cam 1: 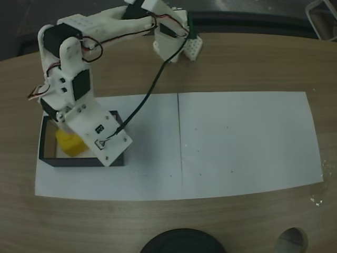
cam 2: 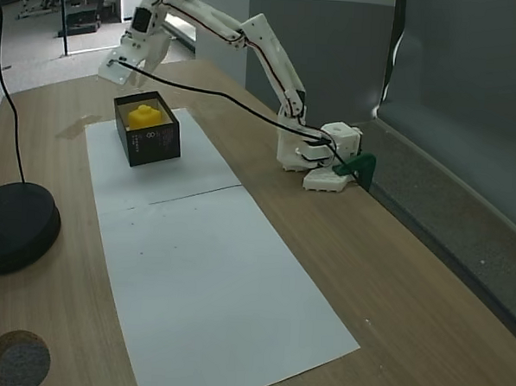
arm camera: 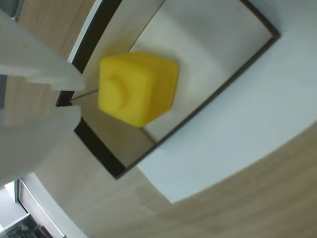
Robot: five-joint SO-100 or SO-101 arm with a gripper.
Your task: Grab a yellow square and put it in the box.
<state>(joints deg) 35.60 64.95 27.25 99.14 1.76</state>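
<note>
One yellow square (arm camera: 137, 88) sits inside the box (arm camera: 97, 144), near its wall, and I see my pincer (cam 2: 117, 68) hanging above it, apart and empty, its spread unclear.

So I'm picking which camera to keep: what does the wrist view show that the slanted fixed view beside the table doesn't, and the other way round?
The wrist view shows the round stud on the yellow square and the thin black walls of the box close up. The fixed view shows the whole arm, its base, the black round stand and the white paper. Both show the square sitting inside the box, free of the hand.
</note>
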